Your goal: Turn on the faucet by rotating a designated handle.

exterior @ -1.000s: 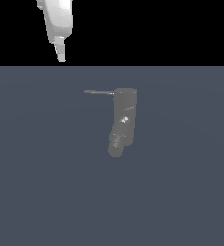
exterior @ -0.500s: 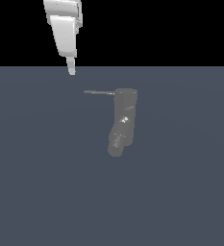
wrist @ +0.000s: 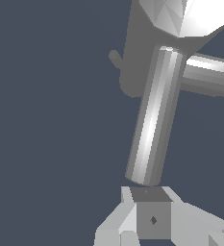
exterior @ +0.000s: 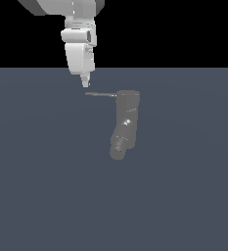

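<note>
Faucet: upright gray cylinder on the flat floor, angled spout at its lower end. Handle: thin rod projecting sideways from the faucet's top, free end farthest from the cylinder, likely where a push turns it most easily. Gripper: poised just above that free end, apparently not touching; fingers drawn together to a narrow tip, nothing held.
</note>
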{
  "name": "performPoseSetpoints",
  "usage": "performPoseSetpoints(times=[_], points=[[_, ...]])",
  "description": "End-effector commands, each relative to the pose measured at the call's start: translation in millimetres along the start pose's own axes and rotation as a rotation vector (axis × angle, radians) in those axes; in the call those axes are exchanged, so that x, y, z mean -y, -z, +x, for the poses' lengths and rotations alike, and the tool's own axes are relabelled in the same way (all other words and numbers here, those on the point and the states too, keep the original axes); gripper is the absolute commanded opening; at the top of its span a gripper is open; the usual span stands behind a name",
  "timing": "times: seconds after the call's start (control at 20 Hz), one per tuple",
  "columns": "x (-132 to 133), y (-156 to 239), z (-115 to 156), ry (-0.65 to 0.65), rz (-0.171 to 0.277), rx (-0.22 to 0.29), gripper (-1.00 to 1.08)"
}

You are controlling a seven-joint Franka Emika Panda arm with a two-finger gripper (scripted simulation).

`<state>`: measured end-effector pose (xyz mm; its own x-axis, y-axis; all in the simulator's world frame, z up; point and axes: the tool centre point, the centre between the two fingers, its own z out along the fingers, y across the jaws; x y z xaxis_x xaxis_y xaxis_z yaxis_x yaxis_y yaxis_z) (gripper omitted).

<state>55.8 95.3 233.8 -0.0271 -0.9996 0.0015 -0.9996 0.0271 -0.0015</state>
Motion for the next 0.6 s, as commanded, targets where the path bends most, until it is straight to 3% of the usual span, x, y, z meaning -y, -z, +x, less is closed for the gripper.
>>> performPoseSetpoints(times=[0.0, 0.55], points=[[11.7, -9.0, 7.2, -0.060, 0.000, -0.001, -1.00], [39.3, -31.6, 29.9, -0.215, -0.001, 0.000, -1.00]])
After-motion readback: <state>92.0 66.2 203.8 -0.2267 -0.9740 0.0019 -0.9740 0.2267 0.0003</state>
